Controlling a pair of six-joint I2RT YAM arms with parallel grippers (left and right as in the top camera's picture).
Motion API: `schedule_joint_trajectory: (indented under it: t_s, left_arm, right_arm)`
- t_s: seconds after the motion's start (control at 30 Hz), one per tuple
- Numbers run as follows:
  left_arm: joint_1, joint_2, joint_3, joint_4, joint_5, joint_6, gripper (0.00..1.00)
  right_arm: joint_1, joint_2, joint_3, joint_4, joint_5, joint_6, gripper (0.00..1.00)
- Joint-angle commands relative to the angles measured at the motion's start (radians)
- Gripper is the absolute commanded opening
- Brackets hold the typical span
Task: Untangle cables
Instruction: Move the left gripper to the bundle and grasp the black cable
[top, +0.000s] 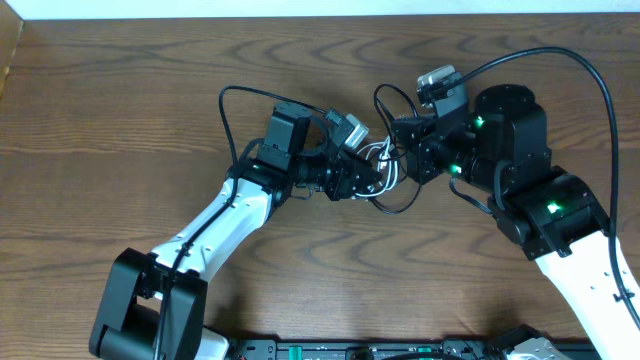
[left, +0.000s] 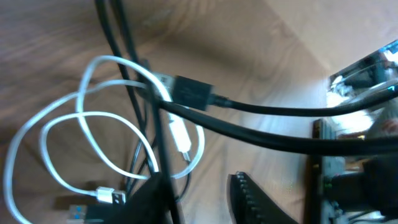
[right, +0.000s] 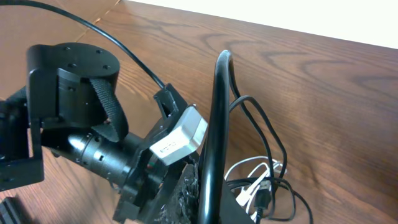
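Two robot arms meet mid-tabletop (top: 120, 100) over the cables (top: 385, 180), a small knot where white cable (left: 180, 138) loops cross the black cable (left: 193, 93); nothing looks separated yet, so the untangling seems barely begun. The left gripper (left: 199, 200) has its jaws partly spread beside the strands; the right gripper (top: 403, 167) has its jaws pressed together, whether on a strand is unclear. Tabletop edges lie well apart, bare wood all round

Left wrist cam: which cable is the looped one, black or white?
The white cable: it curls in several loops, while the black cable runs out straight from its plug.
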Motion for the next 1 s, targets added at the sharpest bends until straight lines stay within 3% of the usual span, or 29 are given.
schedule_joint_trajectory:
  t_s: [0.0, 0.03, 0.2, 0.47, 0.5, 0.53, 0.57, 0.6, 0.7, 0.97]
  left_arm:
    - [-0.006, 0.016, -0.007, 0.001, -0.069, 0.019, 0.12]
    - [-0.006, 0.016, -0.007, 0.001, -0.082, 0.018, 0.08]
    - [0.014, 0.001, -0.007, 0.001, -0.168, -0.027, 0.07]
    - [0.115, -0.216, -0.007, 0.001, -0.169, -0.056, 0.07]
    - [0.125, -0.249, -0.007, 0.001, -0.169, -0.056, 0.07]
    - [0.132, -0.276, -0.007, 0.001, -0.169, -0.064, 0.07]
    - [0.143, -0.315, -0.007, 0.001, -0.169, -0.079, 0.08]
    - [0.15, -0.34, -0.007, 0.0, -0.169, -0.091, 0.07]
    - [0.158, -0.392, -0.007, 0.0, -0.168, -0.116, 0.08]
    - [0.158, -0.432, -0.007, 0.007, -0.169, -0.116, 0.08]
  right_arm:
    - [-0.005, -0.031, 0.018, 0.002, -0.019, 0.01, 0.01]
    - [-0.005, -0.031, 0.018, 0.0, -0.019, 0.01, 0.01]
    - [-0.006, -0.031, 0.018, -0.046, 0.051, 0.009, 0.01]
    - [-0.006, 0.016, 0.018, -0.203, 0.401, 0.01, 0.01]
    - [-0.006, 0.029, 0.018, -0.214, 0.414, 0.01, 0.09]
    - [-0.006, 0.04, 0.018, -0.22, 0.415, 0.01, 0.36]
    - [-0.006, 0.058, 0.018, -0.224, 0.402, 0.013, 0.81]
    - [-0.005, 0.072, 0.018, -0.223, 0.381, 0.021, 0.86]
    - [0.0, 0.111, 0.018, -0.202, 0.287, 0.021, 0.89]
    - [0.033, 0.245, 0.018, -0.146, 0.1, 0.039, 0.84]
